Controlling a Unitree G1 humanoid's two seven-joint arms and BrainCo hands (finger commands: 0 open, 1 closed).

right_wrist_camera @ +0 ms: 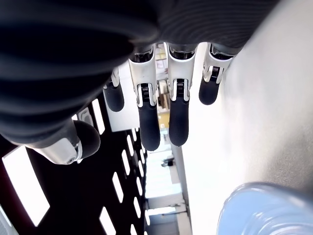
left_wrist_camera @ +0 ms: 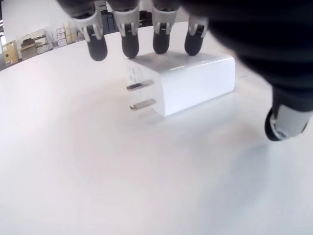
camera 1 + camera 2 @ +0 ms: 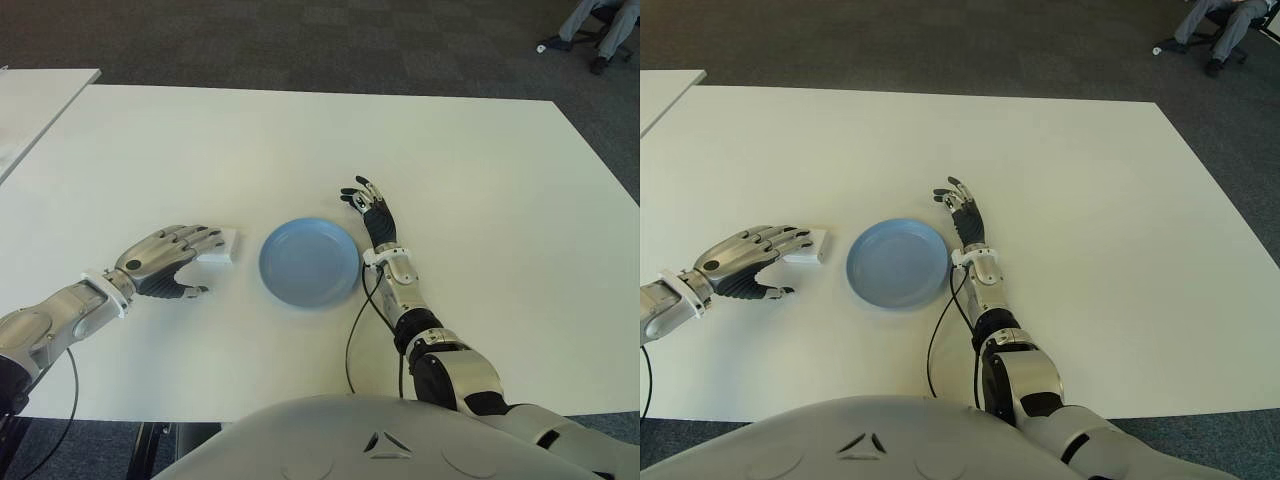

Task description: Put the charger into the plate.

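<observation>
Charger (image 2: pixel 183 83): white block lying flat on the table (image 3: pixel 300 140), prongs sideways, just left of the blue plate (image 3: pixel 310 262), under the fingertips of the nearer, ungripping left hand (image 3: pixel 165 258); right hand (image 3: pixel 368 208) open beside the plate's right rim.

No legible text, label, brand, number or sign anywhere. Faint unreadable grey marks on the charger's prong face, plain blue on the plate (image 3: pixel 310 262) beside it, bare white on the table (image 3: pixel 480 180) beneath both.
</observation>
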